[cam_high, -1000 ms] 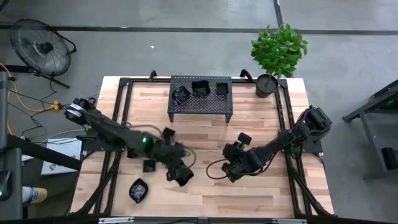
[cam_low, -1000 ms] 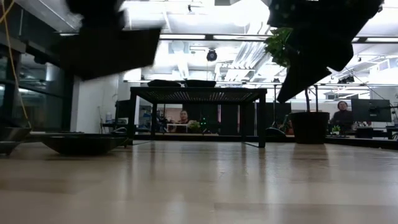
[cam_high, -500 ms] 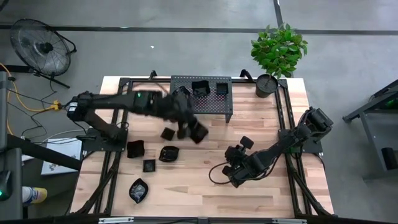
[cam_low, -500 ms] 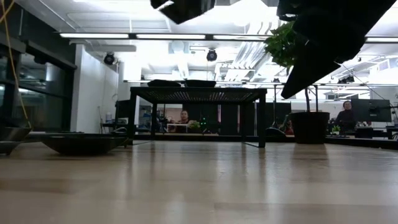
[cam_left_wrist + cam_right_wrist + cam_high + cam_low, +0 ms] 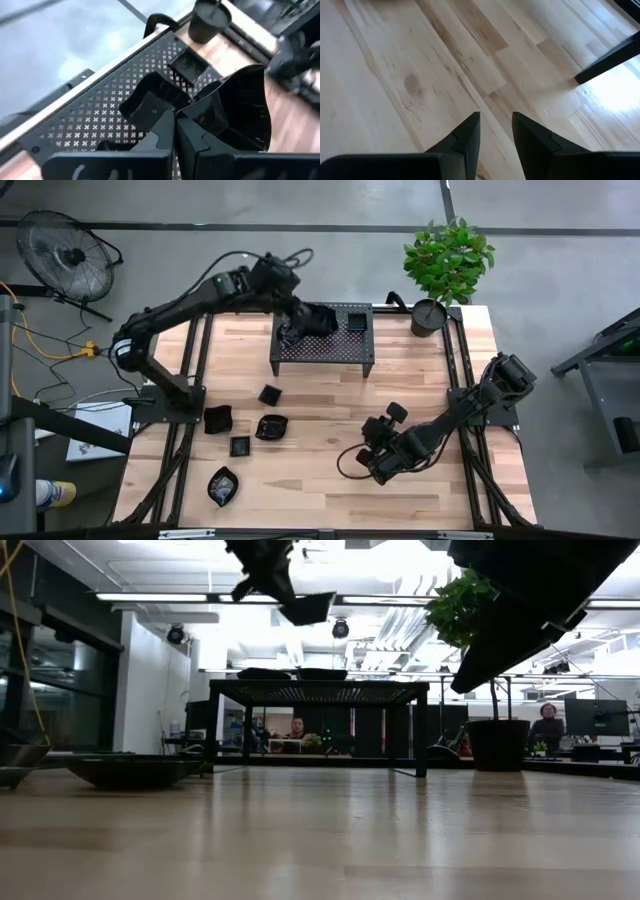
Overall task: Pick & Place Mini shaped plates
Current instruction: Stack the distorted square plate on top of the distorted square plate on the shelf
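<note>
While clamping wavy plate (image 5: 235,117) in left gripper (image 5: 175,131), hovering over rack (image 5: 322,345); three plates (image 5: 322,322) below it, five (image 5: 271,426) waiting behind on table (image 5: 320,440); right gripper (image 5: 495,131) idling, half-open, empty.

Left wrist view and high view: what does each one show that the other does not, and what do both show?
Only the left wrist view shows the left gripper with its fingers shut on the rim of a wavy-edged plate. Only the high view shows five plates on the table, among them one near its front edge, and the waiting right gripper. Both show the perforated rack and the plant pot.
</note>
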